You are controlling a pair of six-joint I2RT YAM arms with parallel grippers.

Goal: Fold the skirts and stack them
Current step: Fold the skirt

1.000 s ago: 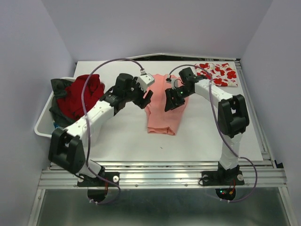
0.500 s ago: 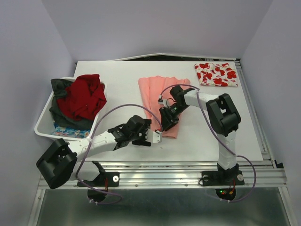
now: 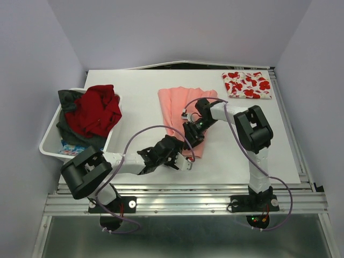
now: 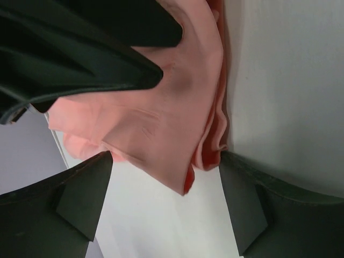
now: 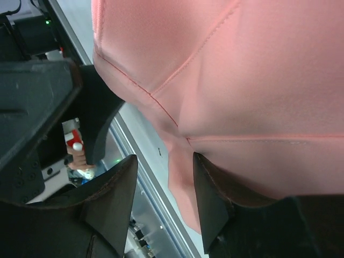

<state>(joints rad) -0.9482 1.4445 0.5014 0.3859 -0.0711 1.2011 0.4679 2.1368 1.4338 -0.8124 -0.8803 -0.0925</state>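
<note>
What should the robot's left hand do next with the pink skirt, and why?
Probably close the left gripper. Its fingers stand wide open with the near end of the pink skirt lying between them, so pinching it would let the arm fold that end over.

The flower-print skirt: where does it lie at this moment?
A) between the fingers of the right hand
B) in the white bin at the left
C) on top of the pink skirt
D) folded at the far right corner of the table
D: the flower-print skirt lies folded flat at the far right corner of the table, apart from the pink skirt in the middle.
</note>
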